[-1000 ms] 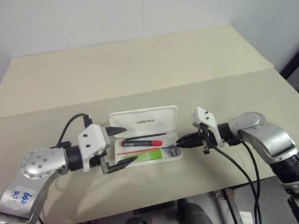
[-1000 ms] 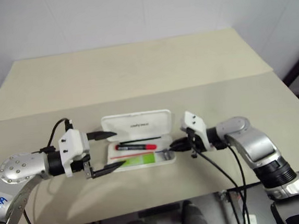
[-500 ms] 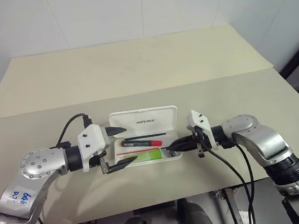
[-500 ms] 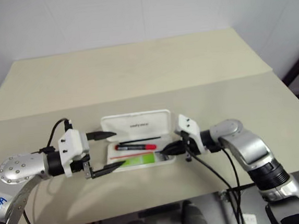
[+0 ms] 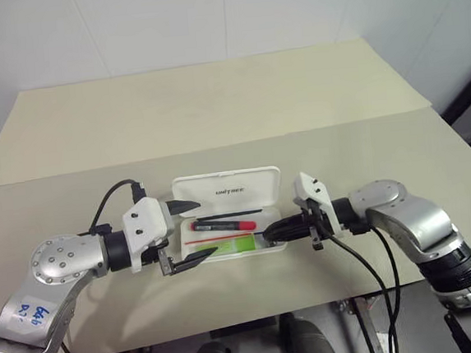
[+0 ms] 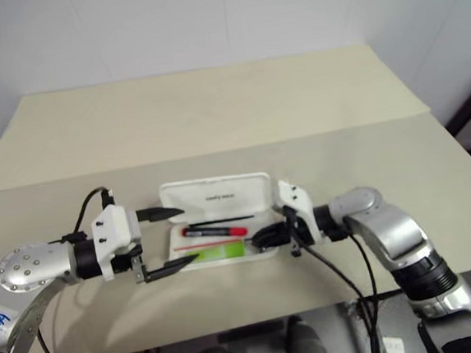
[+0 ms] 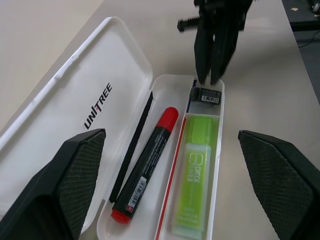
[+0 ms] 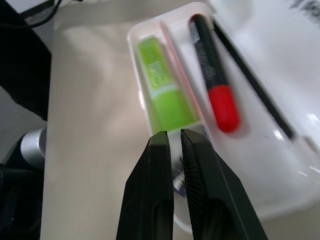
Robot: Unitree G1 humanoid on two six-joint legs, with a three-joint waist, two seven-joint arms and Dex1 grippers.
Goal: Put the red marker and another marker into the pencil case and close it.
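Note:
The white pencil case (image 5: pixel 227 190) lies open on the table, its lid tipped back. In its tray lie the red marker (image 5: pixel 223 224) and, nearer me, the lime-green highlighter (image 5: pixel 233 244). My left gripper (image 5: pixel 208 227) is open at the case's left end, one finger (image 7: pixel 75 170) on each side of the tray, touching nothing. My right gripper (image 5: pixel 265 236) is shut and holds nothing. Its tips (image 8: pixel 172 137) hover over the tray's right end, just past the highlighter (image 8: pixel 162 85) and the marker's red cap (image 8: pixel 222 107).
A small dark piece (image 7: pixel 206 95) sits in the tray's right end, under the right gripper's tips. A thin black line (image 7: pixel 135 145) runs along the tray beside the marker. The beige table (image 5: pixel 213 112) stretches far behind the case; its front edge is close below it.
The right gripper has crept slightly left, from the case's right rim to just over the tray's end. The left gripper, case and both markers have not moved.

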